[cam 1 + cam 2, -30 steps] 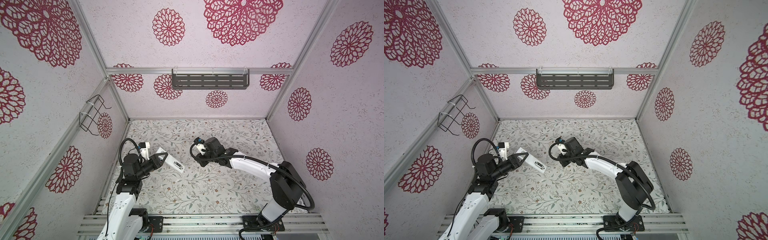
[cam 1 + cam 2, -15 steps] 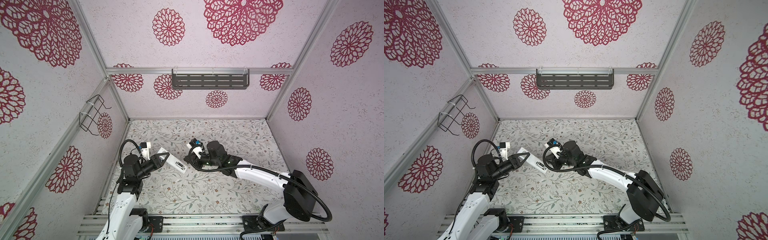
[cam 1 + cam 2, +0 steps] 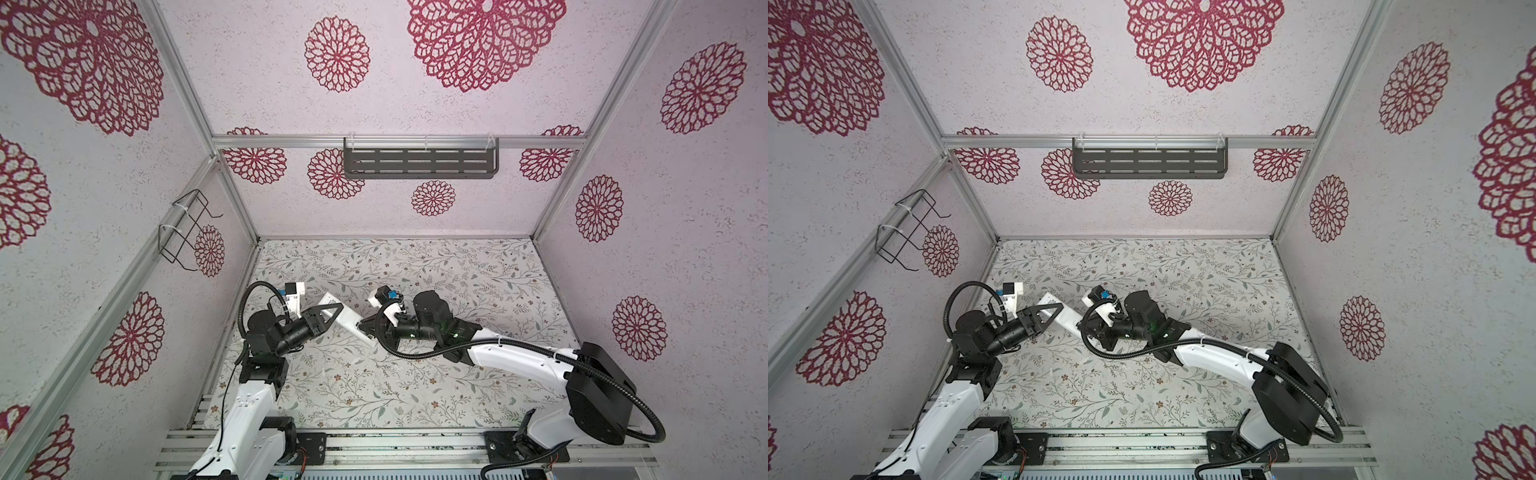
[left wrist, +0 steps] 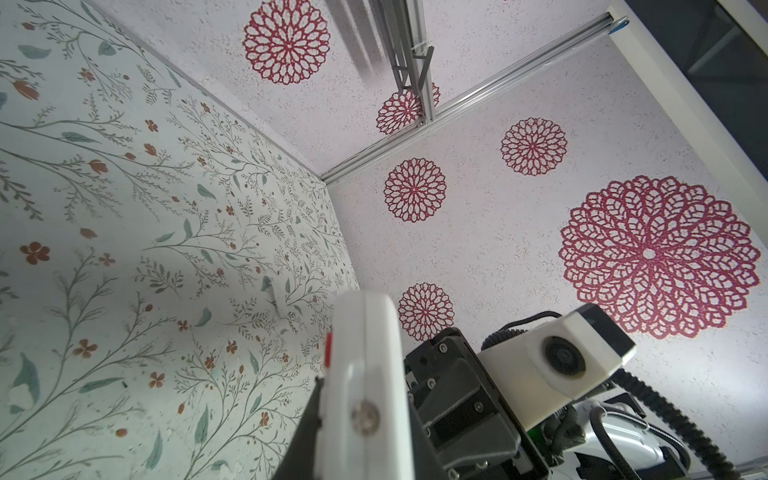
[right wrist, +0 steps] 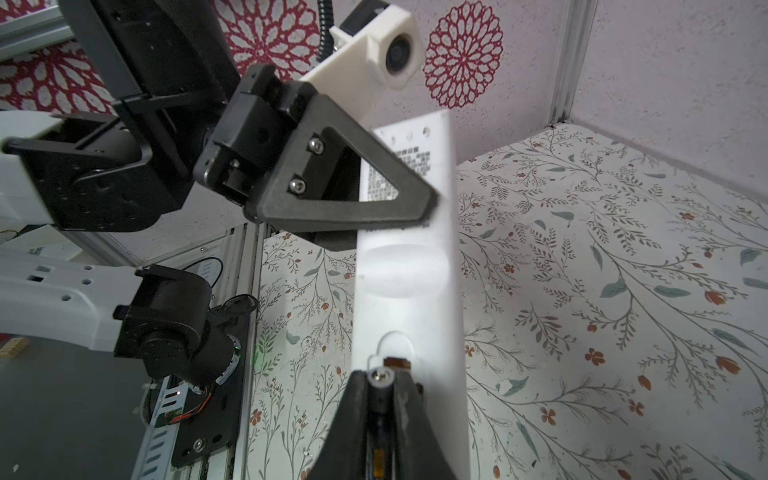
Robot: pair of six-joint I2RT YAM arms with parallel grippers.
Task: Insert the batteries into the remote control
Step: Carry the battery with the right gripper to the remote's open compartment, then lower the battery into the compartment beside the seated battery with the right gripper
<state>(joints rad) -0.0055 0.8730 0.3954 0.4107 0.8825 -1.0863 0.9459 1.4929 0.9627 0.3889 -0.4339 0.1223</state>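
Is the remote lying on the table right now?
No, the left tool holds the remote up in the air, clear of the table.

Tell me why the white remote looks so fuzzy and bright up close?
Left wrist view: the remote control sits right against the lens, so it blurs; the floor behind is sharper. Right wrist view: its white back glares, washing out detail.
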